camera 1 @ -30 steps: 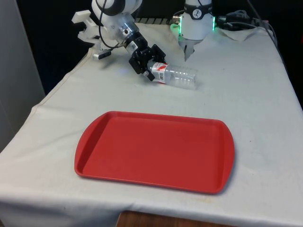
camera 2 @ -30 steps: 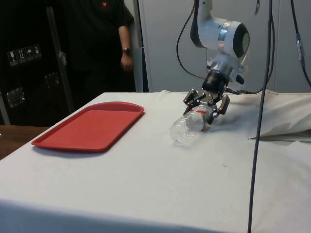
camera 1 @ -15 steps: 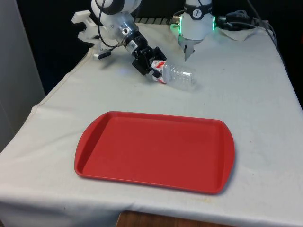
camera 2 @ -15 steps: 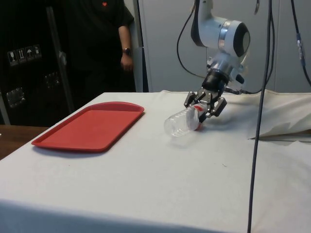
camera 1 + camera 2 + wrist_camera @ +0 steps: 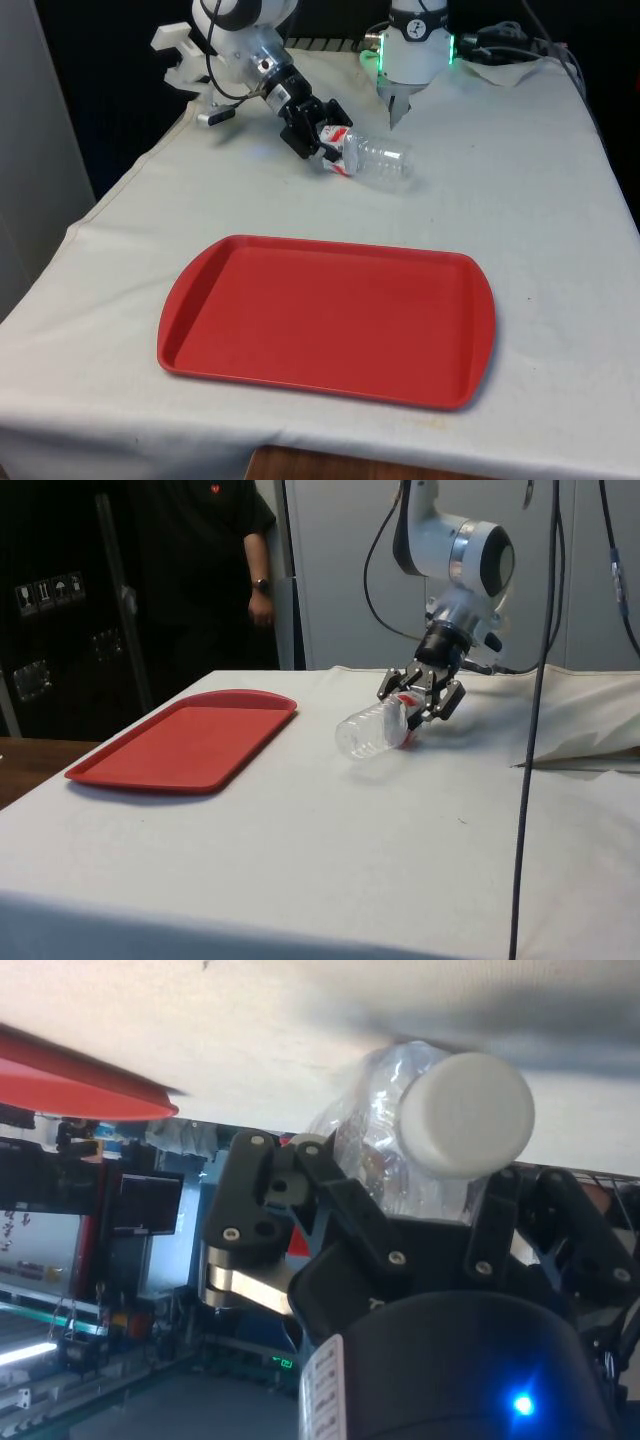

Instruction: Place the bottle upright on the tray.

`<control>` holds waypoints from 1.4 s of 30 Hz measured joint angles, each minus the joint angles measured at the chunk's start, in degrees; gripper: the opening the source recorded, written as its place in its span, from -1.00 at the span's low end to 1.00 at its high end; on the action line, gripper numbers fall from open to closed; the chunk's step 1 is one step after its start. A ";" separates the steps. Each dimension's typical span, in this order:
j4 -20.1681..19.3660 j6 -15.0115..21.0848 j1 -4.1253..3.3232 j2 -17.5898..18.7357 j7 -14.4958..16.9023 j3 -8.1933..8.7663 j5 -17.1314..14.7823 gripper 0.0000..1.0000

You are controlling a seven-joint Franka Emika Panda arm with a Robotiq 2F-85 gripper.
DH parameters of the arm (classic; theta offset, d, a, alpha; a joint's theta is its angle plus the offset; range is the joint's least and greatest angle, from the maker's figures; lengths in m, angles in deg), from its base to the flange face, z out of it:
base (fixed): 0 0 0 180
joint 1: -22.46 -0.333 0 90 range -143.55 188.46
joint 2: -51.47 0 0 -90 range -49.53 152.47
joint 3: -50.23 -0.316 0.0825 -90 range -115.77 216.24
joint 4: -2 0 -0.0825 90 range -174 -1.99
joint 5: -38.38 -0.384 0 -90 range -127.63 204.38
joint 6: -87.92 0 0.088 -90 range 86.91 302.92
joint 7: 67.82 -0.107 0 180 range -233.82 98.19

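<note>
A clear plastic bottle (image 5: 378, 161) with a red-and-white label and a white cap (image 5: 465, 1115) lies on its side near the table's far end. My gripper (image 5: 328, 137) is shut on its neck end, one black finger on either side. In the side view the bottle (image 5: 368, 732) sticks out from the gripper (image 5: 419, 696) with its base tilted a little off the cloth. The red tray (image 5: 330, 320) lies flat in the near middle of the table, well apart from the bottle. The tray (image 5: 185, 742) is bare.
A person in dark clothes (image 5: 225, 570) stands beyond the tray's far end in the side view. A black cable (image 5: 533, 730) hangs down in front of the table there. Bunched cloth (image 5: 590, 735) rises beside the arm.
The fingers went from wide open around the bottle's neck to closed on it. The bottle's base swung up off the cloth and turned slightly.
</note>
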 measured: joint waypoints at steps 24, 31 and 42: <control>1.15 3.61 -1.03 -2.35 -3.38 0.00 0.92 -0.73; 1.83 5.84 -1.83 -3.50 -5.16 -0.06 1.15 -0.73; 4.01 7.45 -2.46 -5.27 -9.63 -0.06 3.50 -0.73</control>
